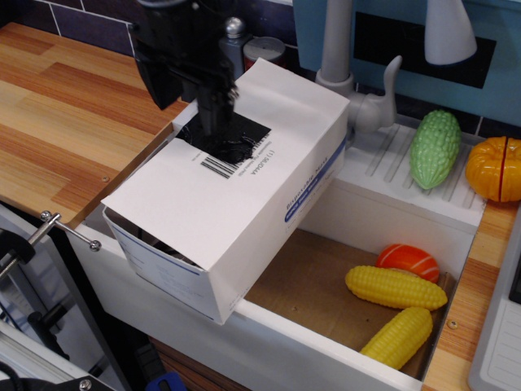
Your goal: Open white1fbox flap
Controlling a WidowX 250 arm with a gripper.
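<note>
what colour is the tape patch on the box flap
Black, beside the barcode; tape patch shows in the only view, observation.image.

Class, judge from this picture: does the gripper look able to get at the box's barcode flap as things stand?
Probably yes: the gripper hangs right over the flap at its black tape patch, nothing between them.

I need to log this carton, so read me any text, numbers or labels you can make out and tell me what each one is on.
Barcode on the flap of the white1fbox: bars only, digits unreadable.
Small print beside the barcode: too blurred to read.
Blue lettering on the blue-lettered edge strip: too small to read.
Nothing else bears text.
</note>
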